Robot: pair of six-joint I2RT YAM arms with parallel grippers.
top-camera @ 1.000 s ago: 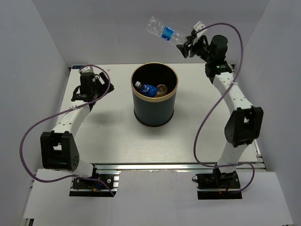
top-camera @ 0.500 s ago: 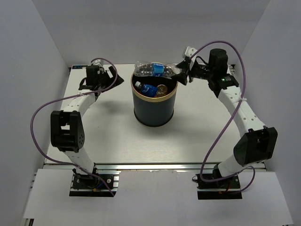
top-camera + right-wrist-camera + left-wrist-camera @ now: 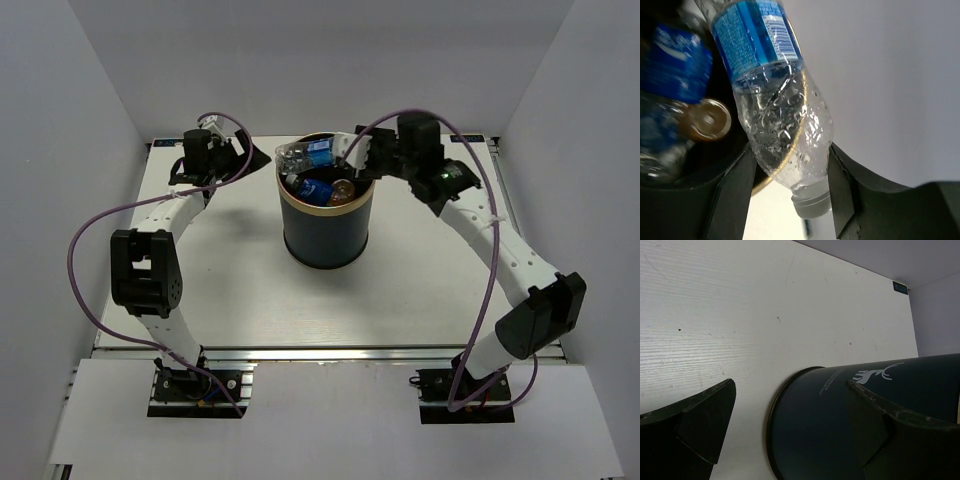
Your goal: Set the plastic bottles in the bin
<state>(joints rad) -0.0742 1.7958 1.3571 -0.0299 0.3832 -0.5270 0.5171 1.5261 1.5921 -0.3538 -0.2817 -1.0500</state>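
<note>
One clear bottle (image 3: 775,115) is clamped in the R gripper (image 3: 790,150). The jaws pinch it at the shoulder just above the cap, w/ the cap end pointing back toward the wrist. From there the body runs out nearly level over the far side of the bin (image 3: 325,235). In the top view the bottle (image 3: 315,154) lies across the tan rim, base toward the left, not yet let go.

Below it, inside the bin, sit a blue-label bottle (image 3: 318,189) and an orange bottle (image 3: 343,190). Both also show, blurred, in the R wrist view.

Step in hand, as I read it: the drop, approx. the last part of the carry. No loose bottle shows on the table (image 3: 220,280), so this is prob. the last one.

Next move calls for more of the body over the opening, or the base tipped down, before the jaws part. Otherwise it may hang on the rim or roll off the back.

L gripper (image 3: 243,160) stands spread wide & empty, just beside the bin's left wall (image 3: 815,440); nothing needed from it.
</note>
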